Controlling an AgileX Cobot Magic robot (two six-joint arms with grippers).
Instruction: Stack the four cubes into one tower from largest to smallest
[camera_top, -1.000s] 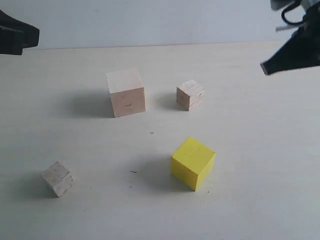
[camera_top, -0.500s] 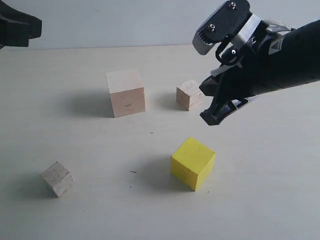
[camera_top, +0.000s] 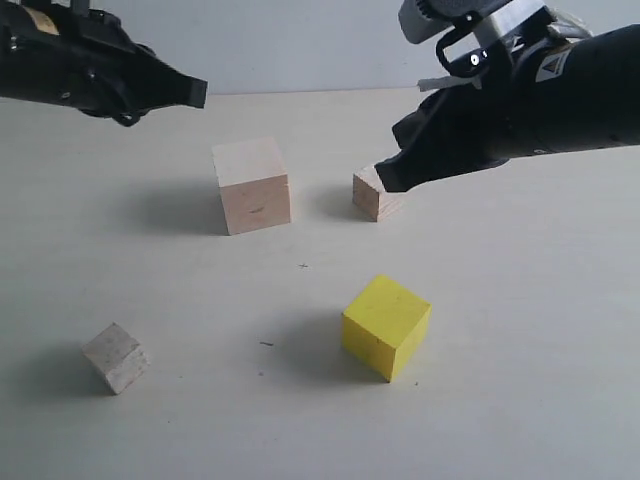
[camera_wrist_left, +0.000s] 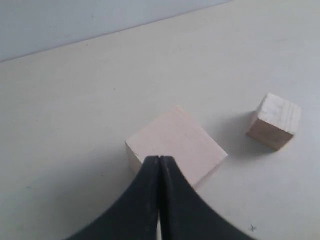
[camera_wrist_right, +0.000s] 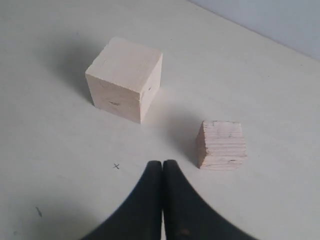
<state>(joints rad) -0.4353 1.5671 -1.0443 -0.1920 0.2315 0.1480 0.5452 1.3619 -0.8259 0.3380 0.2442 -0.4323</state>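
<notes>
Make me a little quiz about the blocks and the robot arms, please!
1. True or false: in the exterior view, the right fingers partly hide the grainy wood cube.
2. How many cubes sit on top of the big pale cube? A) none B) one C) two
3. Fill in the blank: the left fingers and the right fingers are both ____ (open or shut).

Key: 1 true; 2 A; 3 shut.
</notes>
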